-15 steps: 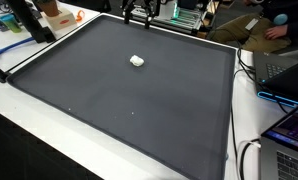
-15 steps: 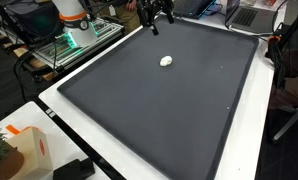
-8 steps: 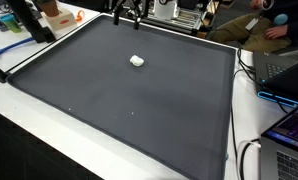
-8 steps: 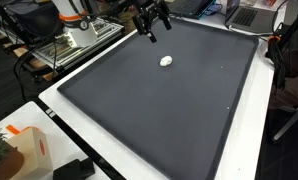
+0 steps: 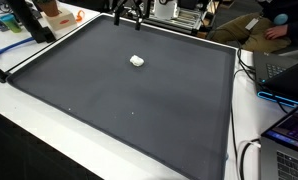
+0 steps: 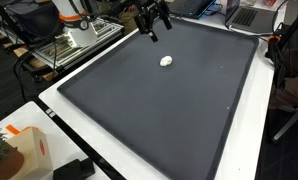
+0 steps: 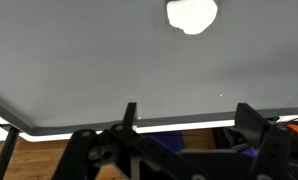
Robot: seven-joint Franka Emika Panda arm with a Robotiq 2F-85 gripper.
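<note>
The gripper (image 5: pixel 129 13) hangs above the far edge of the table (image 5: pixel 245 120), close to one far corner of the dark mat (image 5: pixel 139 110) that covers nearly the whole top. Both exterior views show it there, and its jaws stand wide apart with nothing between them (image 6: pixel 153 30). In the wrist view the two fingers (image 7: pixel 130 115) rise from the bottom of the frame with open mat between them, so the gripper (image 7: pixel 189 118) holds and touches nothing. The nearest thing is a small white lump (image 5: pixel 136 61). It lies alone on the mat, in from the far edge and nearer that edge than the near one (image 6: pixel 167 61). It is apart from the gripper, clear of the fingertips, and in the wrist view it sits at the top edge of the frame (image 7: pixel 192 14), partly cut off. What the lump is made of cannot be told. A white rim of table (image 6: pixel 94 138) runs round the mat. In an exterior view, an orange-and-white box (image 6: pixel 27 150) stands off the mat by the near corner, well apart from the gripper.
</note>
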